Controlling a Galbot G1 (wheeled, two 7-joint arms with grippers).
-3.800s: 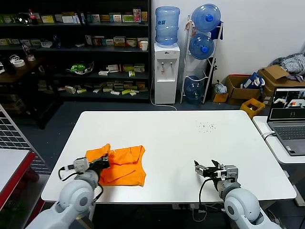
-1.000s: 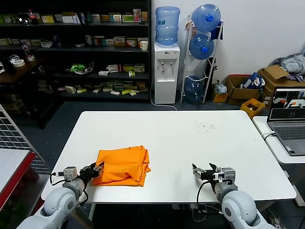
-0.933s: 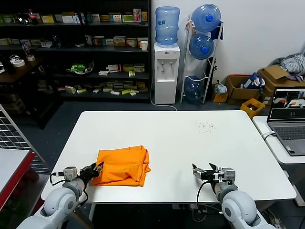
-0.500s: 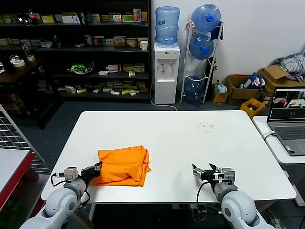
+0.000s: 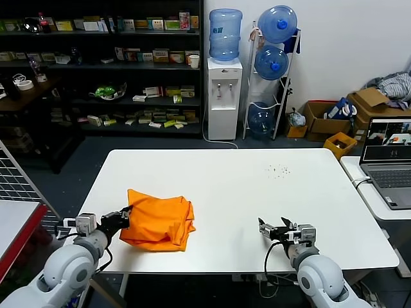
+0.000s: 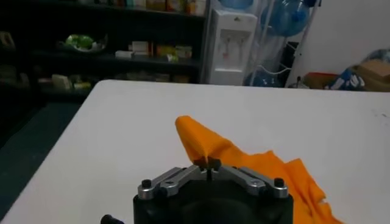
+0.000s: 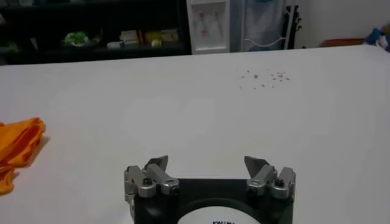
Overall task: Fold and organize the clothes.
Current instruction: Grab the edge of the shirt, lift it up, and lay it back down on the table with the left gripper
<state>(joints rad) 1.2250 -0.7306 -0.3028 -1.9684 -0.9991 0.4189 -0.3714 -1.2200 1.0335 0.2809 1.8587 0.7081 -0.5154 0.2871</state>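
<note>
Left tool sits at the lower left of the head view, clenched on the near-left edge of the T-shirt. In our left wrist view the two fingers meet at their tips around a fold of orange cloth, and that fold rises from the pinch into a pointed peak above the desk.

We see the T-shirt as a bunched, folded orange heap on the left half of the white desk, near the front edge. Its left corner is lifted and pulled up towards the left tool, while the rest lies rumpled on the surface, with several layers showing along its right side.

Our right tool rests low at the lower right of the head view, close to the desk's front edge and well apart from the shirt. Its jaws stand wide and released, grasping nothing; the right wrist view shows both fingers spread over bare desk, with only a strip of orange at the far left of that frame. A few small dark specks lie on the desk towards the upper right.
</note>
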